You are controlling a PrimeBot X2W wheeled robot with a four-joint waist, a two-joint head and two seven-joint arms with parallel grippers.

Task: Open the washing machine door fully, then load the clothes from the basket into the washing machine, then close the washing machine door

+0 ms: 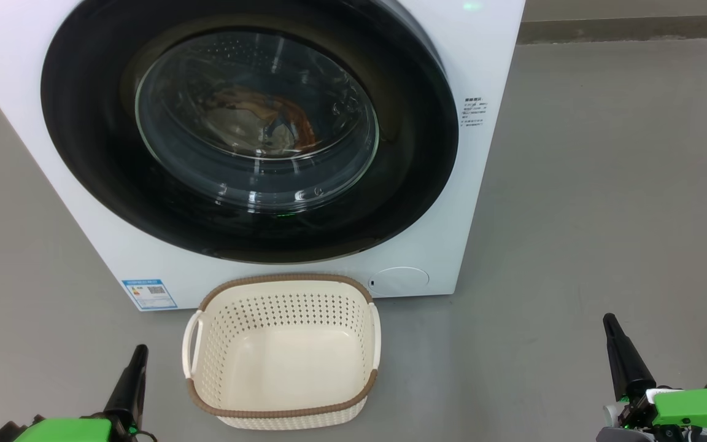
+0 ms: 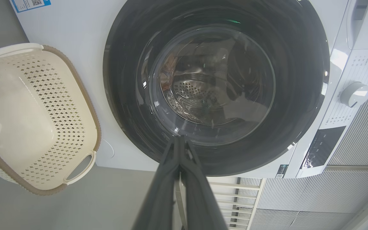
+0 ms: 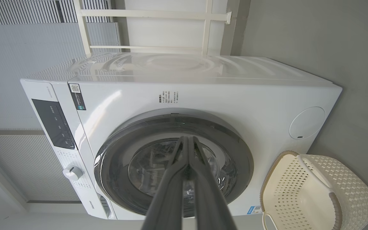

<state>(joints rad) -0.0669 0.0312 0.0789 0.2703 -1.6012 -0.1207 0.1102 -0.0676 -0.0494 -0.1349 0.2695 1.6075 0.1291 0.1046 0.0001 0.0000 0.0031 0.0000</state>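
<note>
The washing machine door (image 1: 102, 184) is seen shut flush against the white washing machine (image 1: 488, 61). Through its glass bowl, what appears to be orange and cream cloth, the clothes (image 1: 255, 120), is dimly made out inside the drum, blurred by reflections. The basket (image 1: 283, 279) is stood on the grey floor (image 1: 605, 184) just before the machine, below the door, its bare cream bottom shown. The left claw (image 1: 140, 353) is held clenched on nothing beside the basket, apart from it. The right claw (image 1: 611, 322) is likewise clenched, grasping nothing, well apart to the right.
</note>
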